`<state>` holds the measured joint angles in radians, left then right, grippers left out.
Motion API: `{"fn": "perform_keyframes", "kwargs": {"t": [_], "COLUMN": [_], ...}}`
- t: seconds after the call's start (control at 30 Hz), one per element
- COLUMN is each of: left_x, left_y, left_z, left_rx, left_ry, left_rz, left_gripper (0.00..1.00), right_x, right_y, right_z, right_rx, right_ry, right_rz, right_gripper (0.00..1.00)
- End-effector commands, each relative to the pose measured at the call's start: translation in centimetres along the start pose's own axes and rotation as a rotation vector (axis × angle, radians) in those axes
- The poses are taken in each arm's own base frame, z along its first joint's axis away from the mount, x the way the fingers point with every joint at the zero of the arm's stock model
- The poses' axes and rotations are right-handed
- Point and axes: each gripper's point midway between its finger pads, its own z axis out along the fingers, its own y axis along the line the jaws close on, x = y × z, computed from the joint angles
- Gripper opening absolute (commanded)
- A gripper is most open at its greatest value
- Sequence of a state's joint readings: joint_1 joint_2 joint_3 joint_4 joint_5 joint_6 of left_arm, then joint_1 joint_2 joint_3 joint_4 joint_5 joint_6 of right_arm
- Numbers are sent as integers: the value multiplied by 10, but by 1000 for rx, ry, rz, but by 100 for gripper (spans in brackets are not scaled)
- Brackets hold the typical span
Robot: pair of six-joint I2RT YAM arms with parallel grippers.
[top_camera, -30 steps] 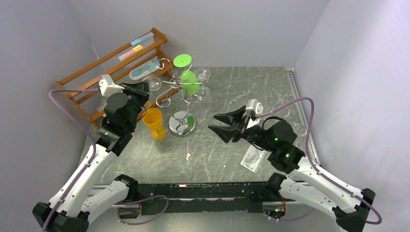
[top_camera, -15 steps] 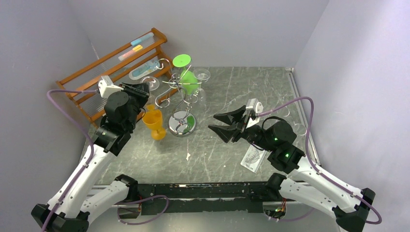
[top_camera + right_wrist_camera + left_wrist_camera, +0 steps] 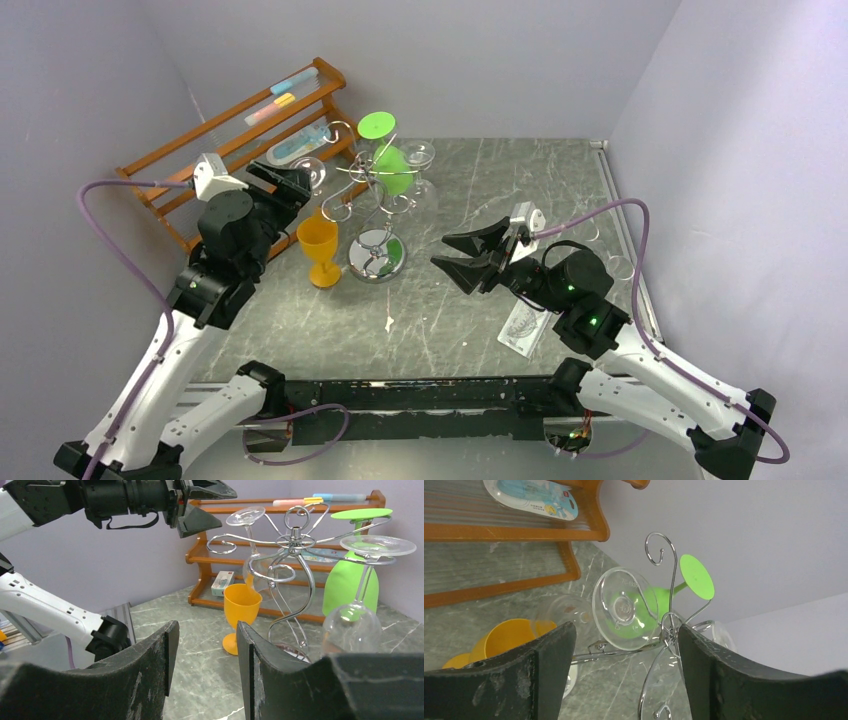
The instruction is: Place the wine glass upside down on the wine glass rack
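The wine glass rack (image 3: 376, 190) is a chrome wire stand on a round shiny base. A clear wine glass (image 3: 318, 172) hangs upside down from its left arm. In the left wrist view its round foot (image 3: 625, 607) rests over the wire. My left gripper (image 3: 283, 181) stands open just left of it, touching nothing. My right gripper (image 3: 457, 253) is open and empty, right of the rack's base. From the right wrist view, the hung glass (image 3: 256, 572) shows on the rack (image 3: 295, 545).
A green glass (image 3: 392, 166) and another clear glass (image 3: 419, 156) hang on the rack too. An orange glass (image 3: 319, 247) stands upright left of the base. The wooden shelf rack (image 3: 240, 140) lines the back left. A clear plastic piece (image 3: 525, 328) lies near my right arm.
My left gripper has opened, letting go of the clear wine glass, and drawn back to the left. The glass stays hanging on the rack arm. The right arm has not moved.
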<state>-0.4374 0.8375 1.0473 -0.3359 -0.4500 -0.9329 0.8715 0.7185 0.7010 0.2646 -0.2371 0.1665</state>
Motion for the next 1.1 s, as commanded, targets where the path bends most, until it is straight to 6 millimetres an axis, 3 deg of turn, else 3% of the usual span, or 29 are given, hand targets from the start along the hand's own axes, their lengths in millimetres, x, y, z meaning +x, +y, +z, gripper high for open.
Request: {"fn": "perform_keyframes", "kwargs": {"t": [0.0,0.5,0.63,0.7,0.87,1.07], "left_x": [-4,-27,-34,-34,-4,51], "left_y": [3,20,35,58,108,141], "left_z": [-17,-62,-66,-68,-65,-50], "left_rx": [-5,-30,-90,-176,-276,-320], "left_ry": [43,26,-7,-35,-8,116], "left_rz": [78,147,188,190,216,176], "left_gripper": [80,85,84,83,83,86], "right_x": [-6,-4,-1,0,6,18], "right_y": [1,-1,-1,-5,-14,-16], "right_z": [-1,0,2,2,1,0], "right_rx": [4,15,16,38,96,106], "right_ry": [-25,-24,-20,-31,-85,-113], "right_rz": [8,33,44,65,157,248], "right_gripper": [50,50,50,50,49,49]}}
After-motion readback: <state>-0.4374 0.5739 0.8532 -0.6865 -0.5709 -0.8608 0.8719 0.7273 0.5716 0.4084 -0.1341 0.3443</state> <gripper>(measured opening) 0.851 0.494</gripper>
